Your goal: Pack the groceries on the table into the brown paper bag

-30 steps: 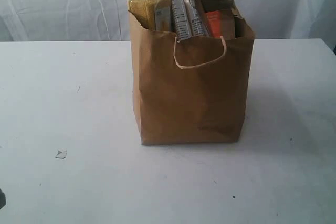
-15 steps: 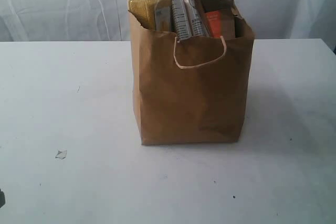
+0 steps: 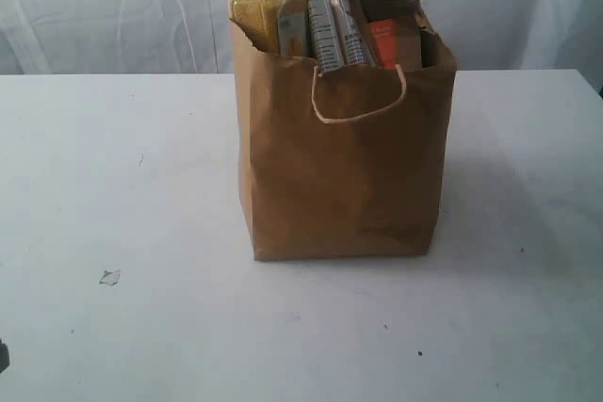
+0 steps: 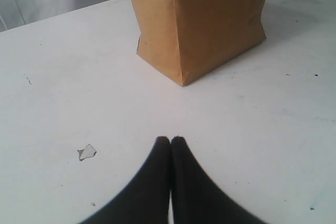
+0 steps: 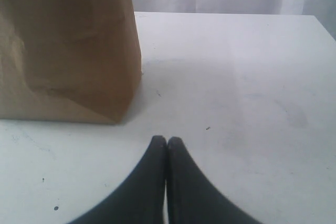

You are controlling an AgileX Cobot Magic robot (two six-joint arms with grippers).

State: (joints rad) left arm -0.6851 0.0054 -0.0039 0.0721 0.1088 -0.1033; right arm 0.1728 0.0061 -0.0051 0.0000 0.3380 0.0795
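Observation:
The brown paper bag [image 3: 344,167] stands upright on the white table [image 3: 122,185], with its white cord handle [image 3: 358,105] hanging on the front. Out of its top stick the yellow-grain bottle [image 3: 266,8], the clear-and-navy noodle packet [image 3: 328,8] and the orange-labelled pouch [image 3: 386,41]. The can, the jar and the small blue-white packet are hidden. In the left wrist view, my left gripper [image 4: 170,140] is shut and empty, well back from the bag [image 4: 205,19]. In the right wrist view, my right gripper [image 5: 167,140] is shut and empty too, near the bag's corner [image 5: 68,45]. Neither gripper shows in the exterior view.
A small clear scrap [image 3: 109,277] lies on the table at the front left, also in the left wrist view as a scrap [image 4: 86,152]. A few dark specks [image 3: 420,353] dot the tabletop. A white curtain [image 3: 113,7] hangs behind the table.

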